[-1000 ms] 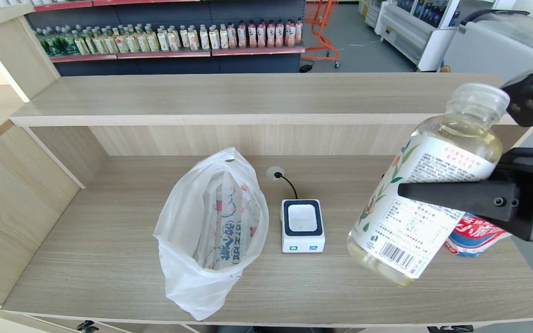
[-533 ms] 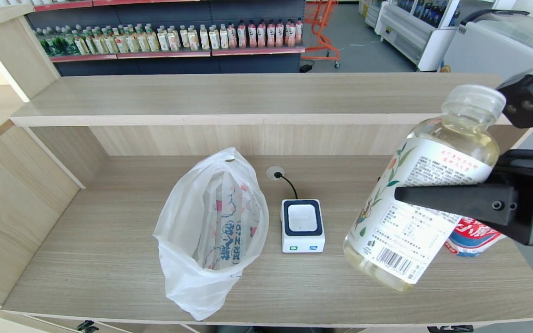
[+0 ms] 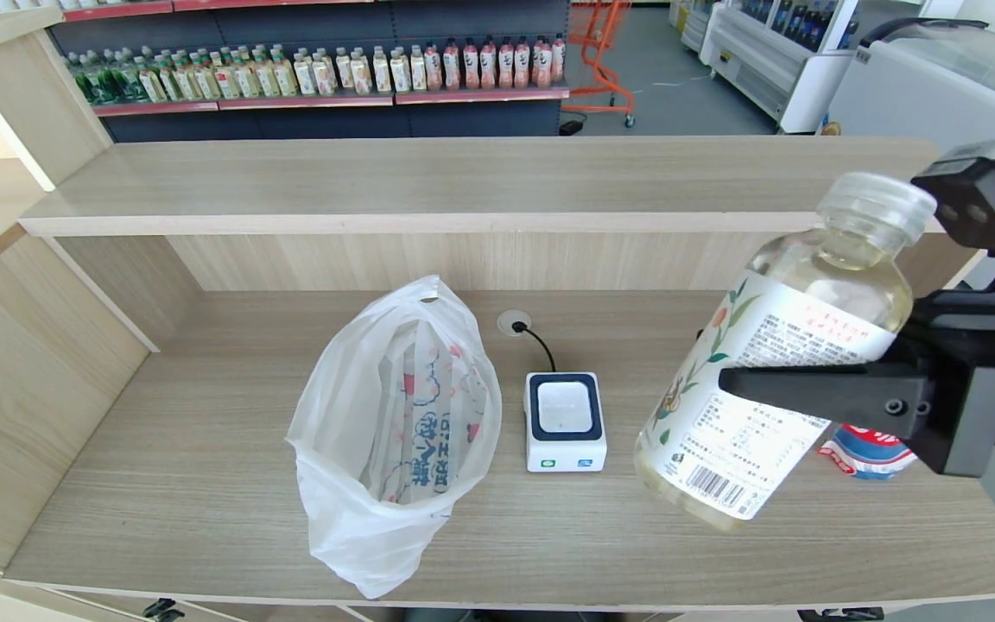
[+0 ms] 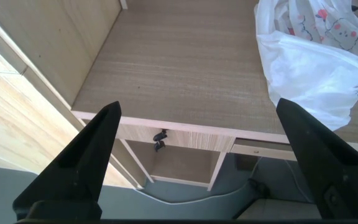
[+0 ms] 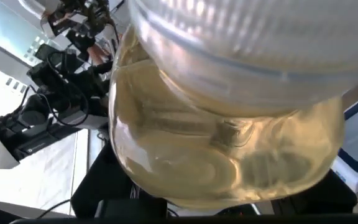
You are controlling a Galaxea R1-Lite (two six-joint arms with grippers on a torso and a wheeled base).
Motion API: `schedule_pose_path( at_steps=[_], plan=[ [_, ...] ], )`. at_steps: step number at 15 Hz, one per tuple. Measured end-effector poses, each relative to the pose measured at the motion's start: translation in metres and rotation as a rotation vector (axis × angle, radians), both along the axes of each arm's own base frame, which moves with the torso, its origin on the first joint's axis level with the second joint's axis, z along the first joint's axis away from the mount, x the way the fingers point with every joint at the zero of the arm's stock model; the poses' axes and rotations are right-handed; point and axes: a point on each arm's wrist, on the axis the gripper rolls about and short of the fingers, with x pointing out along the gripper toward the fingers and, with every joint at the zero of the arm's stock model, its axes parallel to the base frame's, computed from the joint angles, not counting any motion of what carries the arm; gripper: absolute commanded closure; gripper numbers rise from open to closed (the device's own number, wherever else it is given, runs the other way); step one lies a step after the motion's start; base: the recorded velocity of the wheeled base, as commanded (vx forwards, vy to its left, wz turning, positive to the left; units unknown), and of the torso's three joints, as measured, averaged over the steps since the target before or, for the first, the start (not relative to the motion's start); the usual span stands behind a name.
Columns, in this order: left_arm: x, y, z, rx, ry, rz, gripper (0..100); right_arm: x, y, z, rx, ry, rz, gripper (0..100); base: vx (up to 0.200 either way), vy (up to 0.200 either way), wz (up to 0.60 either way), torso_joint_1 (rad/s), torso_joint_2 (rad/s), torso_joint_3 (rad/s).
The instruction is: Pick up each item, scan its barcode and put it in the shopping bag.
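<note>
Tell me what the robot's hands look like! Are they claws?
Not claws, more like tongs. The right end effector is black and blocky, with a long flat finger that has a small round screw near its base. Next to it is a boxy black part with two little holes. The left end effector has two dark, smooth fingers shaped like wedges, narrow at the tips.

Head: you are looking forward and down across the whole surface (image 3: 204,501) | Left wrist: you are looking down from beyond its near edge, sharing the shopping bag (image 4: 316,74) with the head view | Right wrist: you are looking along the bottle (image 5: 229,155) at very close range, cap end nearest.
</note>
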Motion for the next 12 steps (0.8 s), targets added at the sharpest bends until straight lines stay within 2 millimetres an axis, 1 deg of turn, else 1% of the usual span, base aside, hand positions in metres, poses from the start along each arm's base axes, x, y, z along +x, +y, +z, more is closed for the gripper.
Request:
schedule_pose_path(
  at_steps=[2,3,4,5,7,9,12],
  plan=[
    [0.000,0.000,0.000,0.000,0.000,0.000,0,0.017,-0.011,-0.012,-0.135,-0.311,-0.049,100,0.000,0.000,0.00,0.000,0.00,0.000],
    [0.000,0.000,0.000,0.000,0.000,-0.001,0,0.029,-0.019,-0.020,-0.217,-0.449,-0.083,100,0.000,0.000,0.00,0.000,0.00,0.000],
    [0.000,0.000,0.000,0.000,0.000,0.000,0,0.045,-0.028,-0.031,-0.317,-0.553,-0.135,100,0.000,0.000,0.00,0.000,0.00,0.000],
    [0.000,0.000,0.000,0.000,0.000,-0.001,0,0.062,-0.038,-0.040,-0.395,-0.607,-0.184,100,0.000,0.000,0.00,0.000,0.00,0.000],
    [0.000,0.000,0.000,0.000,0.000,0.000,0,0.088,-0.046,-0.054,-0.472,-0.656,-0.216,100,0.000,0.000,0.00,0.000,0.00,0.000],
    [0.000,0.000,0.000,0.000,0.000,-0.001,0,0.109,-0.043,-0.065,-0.494,-0.692,-0.208,100,0.000,0.000,0.00,0.000,0.00,0.000],
    [0.000,0.000,0.000,0.000,0.000,-0.001,0,0.132,-0.028,-0.079,-0.455,-0.724,-0.137,100,0.000,0.000,0.00,0.000,0.00,0.000]
  ],
)
